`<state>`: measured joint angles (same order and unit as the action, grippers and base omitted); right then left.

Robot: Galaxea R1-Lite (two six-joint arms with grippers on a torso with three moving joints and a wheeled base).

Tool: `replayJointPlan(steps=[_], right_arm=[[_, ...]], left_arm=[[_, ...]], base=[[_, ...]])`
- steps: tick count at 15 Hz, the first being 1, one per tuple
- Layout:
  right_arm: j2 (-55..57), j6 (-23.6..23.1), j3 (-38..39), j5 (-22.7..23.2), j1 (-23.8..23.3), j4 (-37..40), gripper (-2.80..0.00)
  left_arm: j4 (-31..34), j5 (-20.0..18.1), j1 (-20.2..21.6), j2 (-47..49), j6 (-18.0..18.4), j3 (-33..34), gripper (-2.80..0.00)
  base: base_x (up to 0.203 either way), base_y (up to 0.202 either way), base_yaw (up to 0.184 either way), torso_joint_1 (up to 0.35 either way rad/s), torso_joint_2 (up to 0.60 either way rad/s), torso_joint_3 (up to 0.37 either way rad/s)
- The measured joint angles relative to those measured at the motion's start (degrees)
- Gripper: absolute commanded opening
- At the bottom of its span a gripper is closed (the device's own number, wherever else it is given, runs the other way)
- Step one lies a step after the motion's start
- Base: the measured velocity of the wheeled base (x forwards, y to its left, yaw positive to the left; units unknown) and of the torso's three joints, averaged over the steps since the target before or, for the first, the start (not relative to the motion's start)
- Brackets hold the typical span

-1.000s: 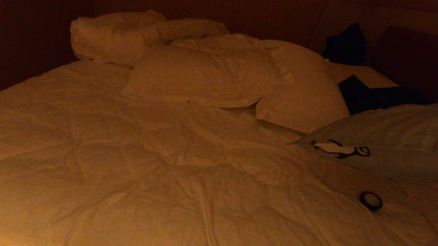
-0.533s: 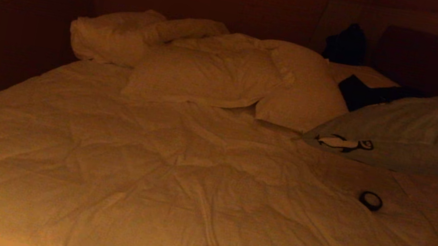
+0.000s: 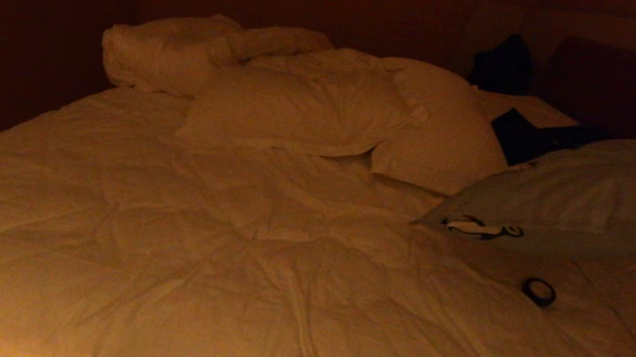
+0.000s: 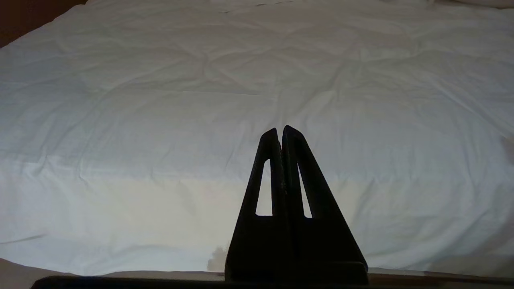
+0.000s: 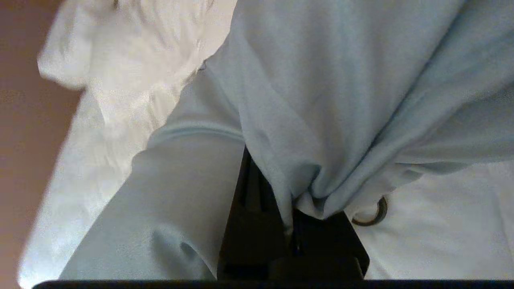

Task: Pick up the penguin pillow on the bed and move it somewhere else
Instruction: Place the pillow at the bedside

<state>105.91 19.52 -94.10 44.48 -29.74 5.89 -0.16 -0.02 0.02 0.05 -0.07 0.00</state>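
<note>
Pillow: penguin pillow lies on the right side of the bed, one end raised, beside the white pillows.
Right gripper: jaws pinched tight on a fold of the pillow's fabric.
Left gripper: parked over the duvet, jaws together, holding nothing.
Advice: lift high, since the trailing corner could drag across the small dark ring.
Containers: none visible.

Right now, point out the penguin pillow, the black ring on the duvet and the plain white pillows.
penguin pillow (image 3: 599,200): head view, its pale blue face.
black ring (image 3: 538,291): head view, its rim.
plain white pillows (image 3: 304,108): head view, front pillow's middle.
</note>
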Motion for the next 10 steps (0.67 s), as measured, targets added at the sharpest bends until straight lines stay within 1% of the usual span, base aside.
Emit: replayJointPlan(steps=[3, 6, 10], right_arm=[[0.81, -4.10, -0.22, 0.98, 0.64, -0.18, -2.80], [1.02, -7.67, 0.06, 4.10, 0.73, -0.20, -2.80], [1.34, -14.06, 2.66, 7.25, 1.64, -0.16, -2.80]], left_arm=[[0.00, 0.02, -0.02, 0.00, 0.02, 0.00, -2.80], [0.00, 0.02, -0.02, 0.00, 0.00, 0.00, -2.80], [-0.02, 0.02, 0.00, 0.00, 0.01, 0.00, -2.80]], base=[[0.000, 0.000, 0.000, 0.000, 0.00, 0.000], [0.000, 0.000, 0.000, 0.000, 0.00, 0.000], [0.000, 0.000, 0.000, 0.000, 0.00, 0.000]])
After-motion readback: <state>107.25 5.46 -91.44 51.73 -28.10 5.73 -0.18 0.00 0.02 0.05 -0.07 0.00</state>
